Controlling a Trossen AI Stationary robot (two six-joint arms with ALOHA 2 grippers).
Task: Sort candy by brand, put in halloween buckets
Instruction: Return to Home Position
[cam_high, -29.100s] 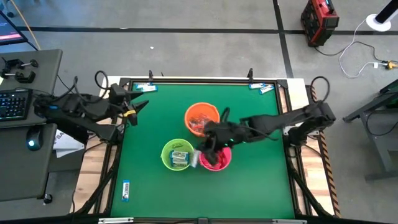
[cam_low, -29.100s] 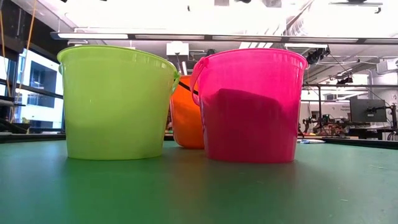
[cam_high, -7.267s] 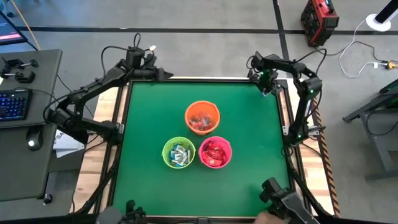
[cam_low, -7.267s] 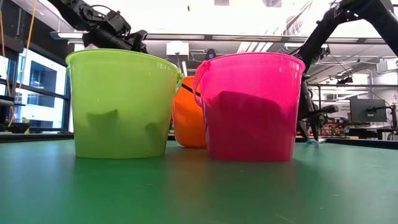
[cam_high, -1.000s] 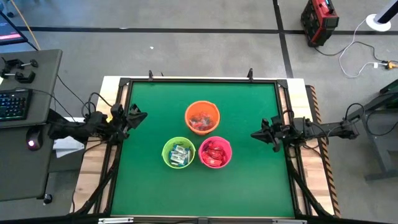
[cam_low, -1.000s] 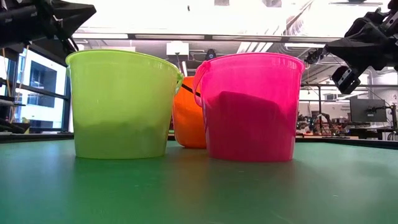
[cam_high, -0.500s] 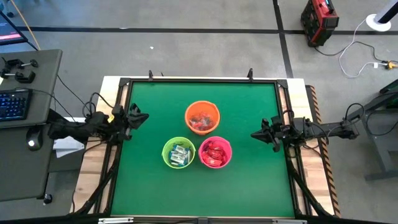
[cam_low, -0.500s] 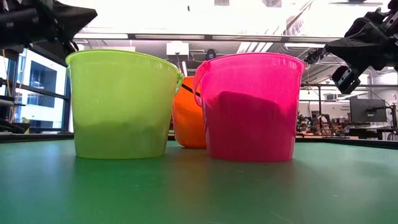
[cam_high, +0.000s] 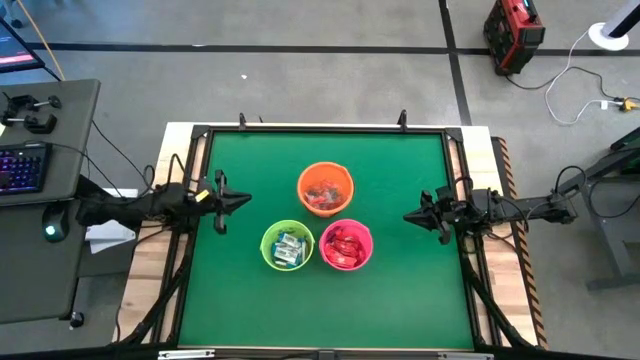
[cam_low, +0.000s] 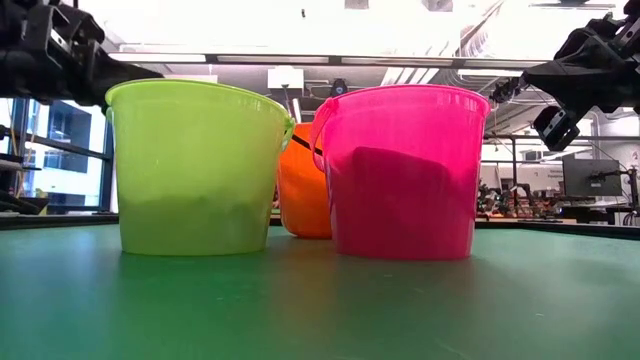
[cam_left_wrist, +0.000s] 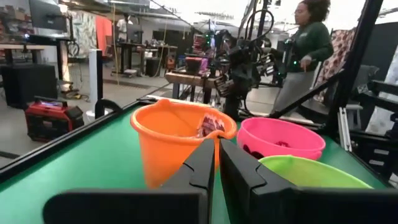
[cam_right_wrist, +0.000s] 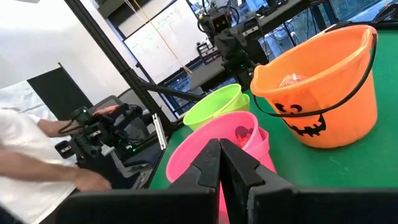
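- Candy (cam_high: 290, 249) all sits inside the three pails, as far as I can see: blue-and-white pieces in the green bucket (cam_high: 287, 246), red ones in the pink bucket (cam_high: 346, 246), and clear, orange-tinted wrappers in the orange bucket (cam_high: 325, 189).
- The buckets cluster mid-table. Green and pink stand side by side at the near end, seemingly rim to rim, with orange just beyond them.
- The left gripper (cam_high: 232, 202) hangs over the left edge of the table (cam_high: 400, 290), near the green bucket. Its wrist camera shows the fingers (cam_left_wrist: 202, 163) pressed almost together, with only a sliver between and nothing in it.
- The right gripper (cam_high: 410, 216) waits at the right edge, well apart from the pink bucket, its fingers (cam_right_wrist: 210, 163) closed flat on each other and empty.
- Sorting looks finished to me; parking the arms is what remains.
- Risk one: these pails look light and tall. A low sweep by the left arm could clip the green rim, tip it and mix the brands.
- Risk two: a person (cam_left_wrist: 305, 46) stands beyond the right side, so a wide swing of the right arm could come close.
- The only marking I can make out is the black jack-o'-lantern face (cam_right_wrist: 306, 122) on the orange bucket.
- No brand name on any wrapper is legible, so I cannot confirm the sorting by label.
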